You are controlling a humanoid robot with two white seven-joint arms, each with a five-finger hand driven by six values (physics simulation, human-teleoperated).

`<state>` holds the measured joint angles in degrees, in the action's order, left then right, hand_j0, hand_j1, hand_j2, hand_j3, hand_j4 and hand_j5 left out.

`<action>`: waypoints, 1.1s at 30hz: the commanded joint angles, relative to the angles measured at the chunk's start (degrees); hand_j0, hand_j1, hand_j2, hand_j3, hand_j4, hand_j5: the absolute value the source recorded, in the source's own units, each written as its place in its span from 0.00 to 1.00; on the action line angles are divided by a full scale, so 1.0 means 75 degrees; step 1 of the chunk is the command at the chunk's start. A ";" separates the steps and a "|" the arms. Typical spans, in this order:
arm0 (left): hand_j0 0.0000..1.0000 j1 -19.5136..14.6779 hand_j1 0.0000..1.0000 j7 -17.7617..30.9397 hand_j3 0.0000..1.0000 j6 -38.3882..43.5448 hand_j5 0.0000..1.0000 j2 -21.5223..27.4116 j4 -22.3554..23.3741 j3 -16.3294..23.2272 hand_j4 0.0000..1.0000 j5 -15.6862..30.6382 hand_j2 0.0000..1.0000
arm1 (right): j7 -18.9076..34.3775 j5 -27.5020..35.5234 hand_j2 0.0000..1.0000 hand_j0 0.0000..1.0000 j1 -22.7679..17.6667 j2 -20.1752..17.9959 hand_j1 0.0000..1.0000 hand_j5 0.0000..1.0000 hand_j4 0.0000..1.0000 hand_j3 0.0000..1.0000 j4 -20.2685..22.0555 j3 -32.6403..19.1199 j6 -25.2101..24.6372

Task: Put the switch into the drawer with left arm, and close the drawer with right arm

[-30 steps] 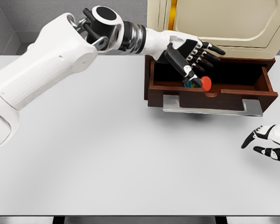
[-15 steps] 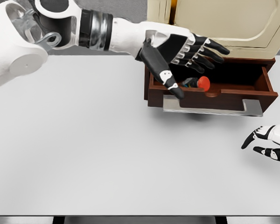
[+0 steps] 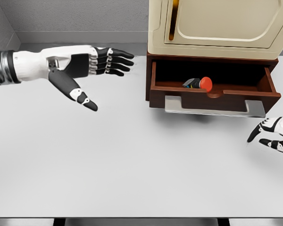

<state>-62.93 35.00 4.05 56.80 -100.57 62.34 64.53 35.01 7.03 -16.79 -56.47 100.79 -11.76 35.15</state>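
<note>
A white table (image 3: 108,165) fills most of the frame. At upper right, a brown drawer (image 3: 212,96) stands pulled out from under a cream cabinet (image 3: 217,28). The switch (image 3: 198,83), small with a round red button, lies inside the drawer against its front wall. It looks light, hard and rigid, likely to slide if the drawer is jolted. The left hand (image 3: 80,66), at upper left, is empty with fingers spread, well clear of the drawer. The right hand (image 3: 273,136), at the right edge, has loose, open fingers holding nothing, just below the drawer's right front corner. The best place to push looks to be the drawer's flat grey handle (image 3: 214,108). Open table lies between hand and drawer front.
</note>
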 commanded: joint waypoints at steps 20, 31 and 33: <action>1.00 0.0316 1.00 -0.0001 1.00 -0.0458 1.00 0.0150 0.0191 0.0019 1.00 -0.0260 1.00 | -0.0002 0.0070 0.52 0.52 0.1078 -0.0169 0.52 0.52 0.52 0.52 -0.0149 0.0794 -0.0019; 1.00 0.0305 1.00 -0.0001 1.00 -0.0458 1.00 0.0068 0.0250 0.0019 1.00 -0.0706 1.00 | -0.0002 0.0199 0.52 0.52 0.1969 -0.0287 0.52 0.52 0.52 0.52 -0.0020 0.1310 -0.0019; 1.00 0.0281 1.00 -0.0001 1.00 -0.0458 1.00 0.0044 0.0250 0.0019 1.00 -0.0940 1.00 | -0.0002 0.0223 0.52 0.52 0.2039 -0.0287 0.52 0.52 0.52 0.52 -0.0032 0.1310 -0.0019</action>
<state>-61.00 34.92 0.65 57.45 -98.88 62.36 58.65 38.91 -3.57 -1.14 -59.04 99.18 -2.98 35.22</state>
